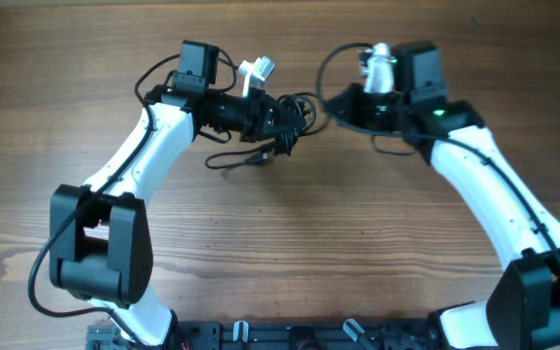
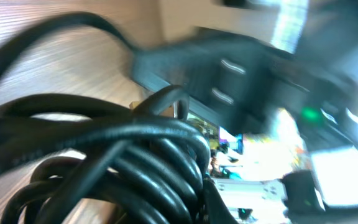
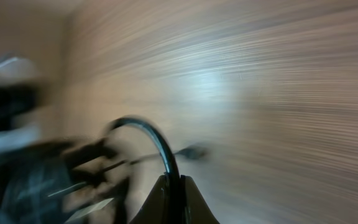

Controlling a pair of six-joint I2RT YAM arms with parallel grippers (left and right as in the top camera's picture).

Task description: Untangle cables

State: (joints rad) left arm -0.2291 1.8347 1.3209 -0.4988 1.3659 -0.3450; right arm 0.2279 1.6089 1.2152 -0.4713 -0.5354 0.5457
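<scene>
Two claws shut: left claw (image 1: 282,119) on the cables (image 2: 135,143) at the knot, right claw (image 3: 173,186) on one loop (image 3: 143,124); pull apart slowly, high over the bench (image 1: 358,253), stop if it tightens.

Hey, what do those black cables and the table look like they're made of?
The cables: probably a rubber or plastic jacket, smooth with a slight sheen; highlights run along the bending black strands. The table: wood or wood-look laminate, matte; brown grain streaks show, but which cannot be told.
</scene>
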